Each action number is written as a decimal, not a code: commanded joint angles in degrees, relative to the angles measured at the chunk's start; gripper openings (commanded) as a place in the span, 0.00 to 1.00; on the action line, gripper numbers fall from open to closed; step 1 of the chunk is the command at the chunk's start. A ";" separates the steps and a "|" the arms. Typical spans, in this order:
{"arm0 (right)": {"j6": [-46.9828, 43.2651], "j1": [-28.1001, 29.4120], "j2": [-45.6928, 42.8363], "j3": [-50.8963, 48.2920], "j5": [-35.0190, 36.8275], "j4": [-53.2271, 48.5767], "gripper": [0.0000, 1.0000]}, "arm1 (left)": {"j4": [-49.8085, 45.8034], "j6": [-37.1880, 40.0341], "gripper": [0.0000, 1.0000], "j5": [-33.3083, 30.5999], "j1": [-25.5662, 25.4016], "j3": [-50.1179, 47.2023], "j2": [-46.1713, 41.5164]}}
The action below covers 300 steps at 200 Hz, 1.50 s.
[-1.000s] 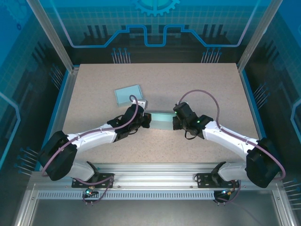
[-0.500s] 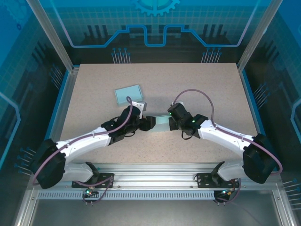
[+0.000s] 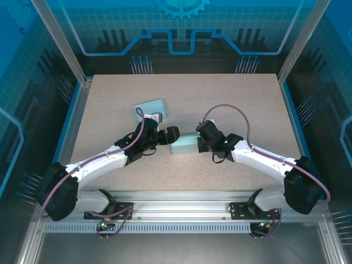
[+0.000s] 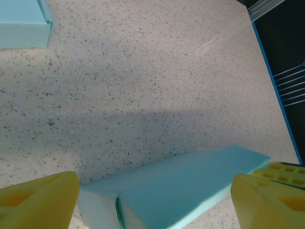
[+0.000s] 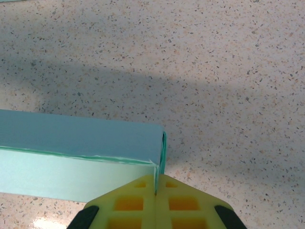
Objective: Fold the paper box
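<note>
- Top external view: a flat teal piece (image 3: pixel 149 108) lies on the speckled worktop (image 3: pixel 247 99), left of centre and behind the left arm's wrist, its near edge partly hidden by that wrist.
- Left wrist view: the same flat teal piece (image 4: pixel 21 24) sits in the upper left corner, well apart from the paper box.
- Left gripper (image 3: pixel 169 135): it points right, toward the left end of the paper box (image 3: pixel 186 145).
- Left wrist view: the left gripper (image 4: pixel 155 193) has its 2 yellow fingers (image 4: pixel 40 200) wide apart, 1 at each lower corner. The paper box (image 4: pixel 176 183) lies between them. The left finger is just beside the box end; contact cannot be confirmed.
- Paper box: a long, closed teal form lying flat on the worktop between the 2 grippers, near the centre.
- Right gripper (image 3: pixel 201 144): it meets the right end of the paper box from the right.
- Right wrist view: the right gripper (image 5: pixel 155 191) has its 2 yellow fingers (image 5: pixel 128 202) pressed together, clamped on the thin end wall of the paper box (image 5: pixel 71 143). The box runs off to the left.
</note>
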 commanded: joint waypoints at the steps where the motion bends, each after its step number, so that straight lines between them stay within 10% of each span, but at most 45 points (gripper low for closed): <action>1: -0.61 1.12 1.61 -0.30 -1.69 -5.52 0.00 | 4.36 -5.56 0.81 5.22 1.23 -1.61 2.20; 187: 1.27 1.42 0.13 2.10 -2.17 -7.50 0.12 | 13.79 -13.53 0.45 5.19 0.21 -14.19 8.18; 300: 4.22 0.28 -4.65 1.99 -8.16 -4.98 0.70 | 17.12 -14.35 0.44 3.55 -1.25 -15.04 11.05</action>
